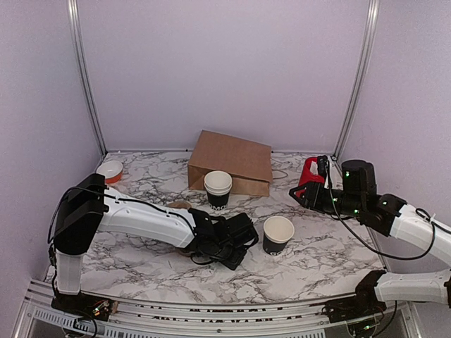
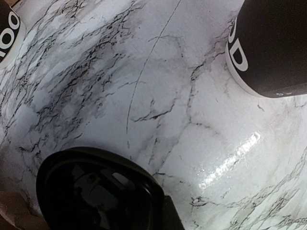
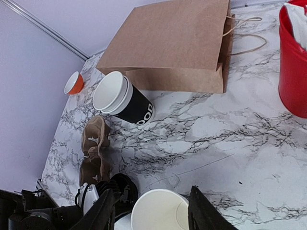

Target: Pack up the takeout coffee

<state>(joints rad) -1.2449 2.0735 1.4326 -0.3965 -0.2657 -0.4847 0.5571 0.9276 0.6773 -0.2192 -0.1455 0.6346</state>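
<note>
No cup with a lid on it shows in any view. A round black plastic lid (image 2: 96, 191) sits tilted in my left gripper (image 1: 236, 246), which is shut on it just above the marble table; the lid also shows in the right wrist view (image 3: 122, 191). A lidless black cup with white lettering and a white inside (image 1: 277, 234) stands just right of that gripper, and shows in the left wrist view (image 2: 273, 48). My right gripper (image 1: 301, 191) is open and empty, up and right of this cup, whose mouth (image 3: 158, 211) shows between its fingers.
A stack of lidless black cups (image 1: 218, 189) stands in front of a flat brown paper bag (image 1: 231, 162). A red cylinder (image 1: 308, 172) stands by my right gripper. A small orange cup (image 1: 109, 170) is at the far left. Brown cardboard pieces (image 3: 94, 143) lie near my left arm.
</note>
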